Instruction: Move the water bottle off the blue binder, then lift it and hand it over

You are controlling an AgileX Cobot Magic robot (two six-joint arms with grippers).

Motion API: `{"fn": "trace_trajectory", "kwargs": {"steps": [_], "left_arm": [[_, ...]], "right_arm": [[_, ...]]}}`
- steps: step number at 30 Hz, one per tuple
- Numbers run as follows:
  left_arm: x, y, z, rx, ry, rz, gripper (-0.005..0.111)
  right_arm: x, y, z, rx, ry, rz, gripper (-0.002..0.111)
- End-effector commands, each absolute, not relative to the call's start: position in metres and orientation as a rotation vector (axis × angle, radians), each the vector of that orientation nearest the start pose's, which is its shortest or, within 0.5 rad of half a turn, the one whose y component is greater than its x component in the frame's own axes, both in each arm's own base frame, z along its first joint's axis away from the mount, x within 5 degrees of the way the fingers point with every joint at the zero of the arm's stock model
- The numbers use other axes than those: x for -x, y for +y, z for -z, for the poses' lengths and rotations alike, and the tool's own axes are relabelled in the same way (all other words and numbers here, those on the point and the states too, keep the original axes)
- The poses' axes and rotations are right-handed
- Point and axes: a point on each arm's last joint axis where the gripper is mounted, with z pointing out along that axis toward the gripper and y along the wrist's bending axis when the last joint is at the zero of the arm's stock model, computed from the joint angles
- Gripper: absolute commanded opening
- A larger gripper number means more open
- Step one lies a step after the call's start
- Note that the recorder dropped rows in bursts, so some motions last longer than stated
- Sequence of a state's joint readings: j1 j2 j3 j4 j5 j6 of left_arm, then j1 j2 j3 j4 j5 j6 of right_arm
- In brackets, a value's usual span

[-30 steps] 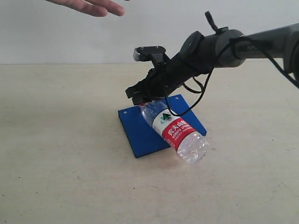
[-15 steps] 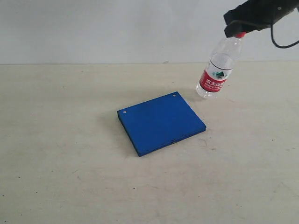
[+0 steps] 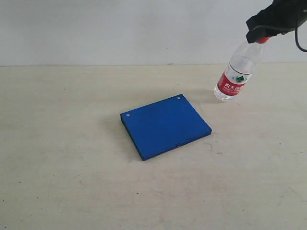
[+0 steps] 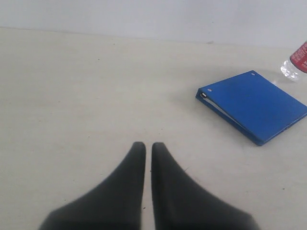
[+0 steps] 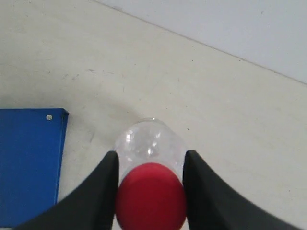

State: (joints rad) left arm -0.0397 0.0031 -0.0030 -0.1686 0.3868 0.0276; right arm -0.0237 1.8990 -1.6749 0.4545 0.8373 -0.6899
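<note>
Right gripper (image 3: 263, 32): clamped on the red screw cap of the water bottle (image 3: 237, 73), one black finger (image 5: 98, 191) either side of the cap in the right wrist view. Bottle hanging from the cap, tilted, base down and angled toward the blue binder (image 3: 165, 125). Clear of the binder, off past its far right corner, apart from it. Base low by the table (image 3: 62, 153); contact with the surface not resolvable.

Label: red band round the lower body with white Chinese characters, too small to read with confidence. Above it a white patch with a green mountain logo. Clear plastic above and below the label.

Binder flat on the table, cover up, plain deep blue. Two small silver rivets near the far edge, one at each corner. White pages visible along the open side in the left wrist view. Dark spot near the front edge, unreadable.

Left gripper (image 4: 144, 149): fingers together, only a thin slit between the tips, nothing in them, over bare table, well apart from binder and bottle.
</note>
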Motion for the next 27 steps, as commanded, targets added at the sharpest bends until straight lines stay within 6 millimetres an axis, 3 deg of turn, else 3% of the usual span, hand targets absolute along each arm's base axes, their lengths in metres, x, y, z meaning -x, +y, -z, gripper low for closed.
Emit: {"fn": "trace_trajectory", "kwargs": {"steps": [1,6,13,17,20,23,27], "left_arm": [[-0.052,-0.008,-0.179,0.038,1.864,0.179,0.004],[-0.052,-0.008,-0.179,0.038,1.864,0.179,0.004],[-0.052,-0.008,-0.179,0.038,1.864,0.179,0.004],[-0.052,-0.008,-0.179,0.038,1.864,0.179,0.004],[-0.052,-0.008,-0.179,0.038,1.864,0.179,0.004],[-0.052,-0.008,-0.179,0.038,1.864,0.179,0.004],[-0.052,-0.008,-0.179,0.038,1.864,0.179,0.004]], "right_arm": [[-0.431,0.016,-0.304,0.540,2.339,-0.218,0.000],[-0.432,0.016,-0.304,0.536,2.328,-0.209,0.005],[-0.437,0.014,-0.310,0.531,2.261,-0.154,0.060],[-0.432,0.013,-0.330,0.507,2.189,-0.125,0.063],[-0.418,0.019,-0.363,0.474,2.087,-0.137,0.063],[-0.390,0.039,-0.400,0.473,2.010,-0.276,0.063],[-0.334,0.086,-0.422,0.741,2.072,-0.567,0.063]]}}
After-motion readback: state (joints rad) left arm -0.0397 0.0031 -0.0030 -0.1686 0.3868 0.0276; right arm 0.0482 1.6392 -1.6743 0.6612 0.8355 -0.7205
